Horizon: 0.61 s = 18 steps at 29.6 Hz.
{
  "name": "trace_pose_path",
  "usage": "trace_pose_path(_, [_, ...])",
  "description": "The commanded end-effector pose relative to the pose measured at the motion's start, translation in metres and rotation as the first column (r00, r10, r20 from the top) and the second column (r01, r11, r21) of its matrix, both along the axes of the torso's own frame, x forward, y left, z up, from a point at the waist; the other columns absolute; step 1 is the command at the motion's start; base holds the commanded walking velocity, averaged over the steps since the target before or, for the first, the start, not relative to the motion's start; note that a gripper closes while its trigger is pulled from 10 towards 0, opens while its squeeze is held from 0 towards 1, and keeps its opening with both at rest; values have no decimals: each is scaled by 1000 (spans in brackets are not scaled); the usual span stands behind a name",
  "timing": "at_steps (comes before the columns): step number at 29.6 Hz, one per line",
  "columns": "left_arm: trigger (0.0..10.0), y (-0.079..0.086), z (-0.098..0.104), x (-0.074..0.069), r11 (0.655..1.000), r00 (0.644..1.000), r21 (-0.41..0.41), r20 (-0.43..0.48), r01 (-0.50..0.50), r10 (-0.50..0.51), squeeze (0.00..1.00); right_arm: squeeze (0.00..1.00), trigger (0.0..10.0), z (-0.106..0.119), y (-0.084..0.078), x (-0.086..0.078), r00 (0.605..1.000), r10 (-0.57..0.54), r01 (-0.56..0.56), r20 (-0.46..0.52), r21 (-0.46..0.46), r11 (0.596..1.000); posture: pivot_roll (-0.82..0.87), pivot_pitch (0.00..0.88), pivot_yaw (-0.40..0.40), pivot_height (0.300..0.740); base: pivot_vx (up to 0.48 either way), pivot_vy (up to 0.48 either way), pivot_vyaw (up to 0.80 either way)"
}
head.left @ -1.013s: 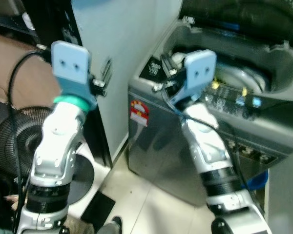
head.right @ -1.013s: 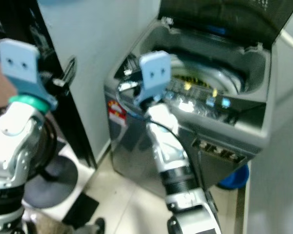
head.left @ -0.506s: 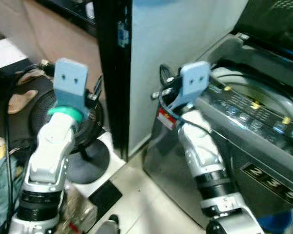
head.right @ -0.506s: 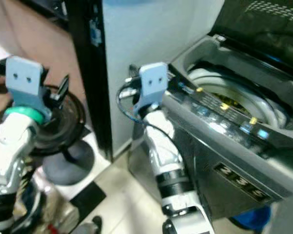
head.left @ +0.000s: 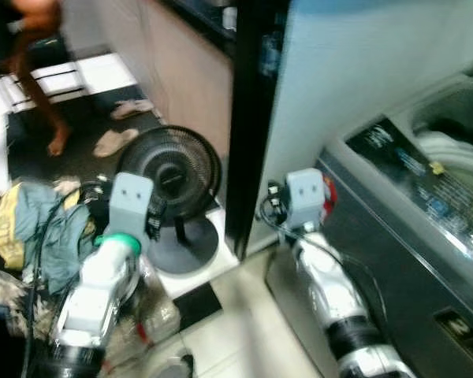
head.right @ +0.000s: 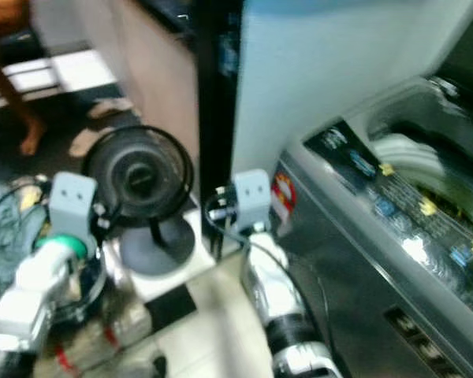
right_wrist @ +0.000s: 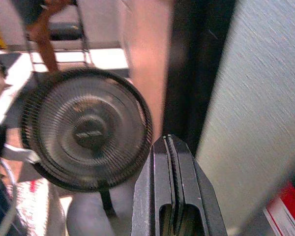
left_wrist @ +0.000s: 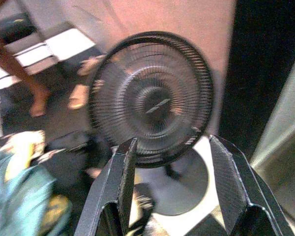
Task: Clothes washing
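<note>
The grey top-loading washing machine stands at the right with its lid up, and something white lies in its tub. A heap of teal and yellow clothes lies at the far left, beside my left arm. My left gripper is open and empty, held in the air facing a black floor fan. My right gripper is shut on nothing, held near the washer's front left corner. The pictures are blurred.
The black fan stands on a round base between my arms. A tall pale panel with a black edge rises behind the washer. Slippers and a person's bare leg are at the far left, on dark floor.
The whole view has swung left and away from the washer, which now sits at the right edge. The clothes heap and person's leg have come into view. Both arms have moved down.
</note>
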<state>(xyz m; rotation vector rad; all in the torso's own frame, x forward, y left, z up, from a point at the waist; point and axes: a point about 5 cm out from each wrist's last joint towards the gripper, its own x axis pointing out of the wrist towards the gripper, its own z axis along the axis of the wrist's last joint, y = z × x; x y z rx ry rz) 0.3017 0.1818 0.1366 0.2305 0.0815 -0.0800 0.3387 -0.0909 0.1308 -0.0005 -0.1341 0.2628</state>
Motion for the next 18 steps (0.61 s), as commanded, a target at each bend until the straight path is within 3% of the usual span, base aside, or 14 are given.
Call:
trace_pose_path(1, [10000,-2,-5,-1,1000,1000,1,-6,3,-3,0,0,10000,-3,2,-1,1000,3,-3,-6,4,1000,91,0,-17,740,0,0,800])
trace_pose_path(18, [10000,0,-7,-2,1000,999,8,35,-8,8,0,0,10000,-8,2,-1,1000,4,-4,1,-3,1000,88,0,-15,740,0,0,800])
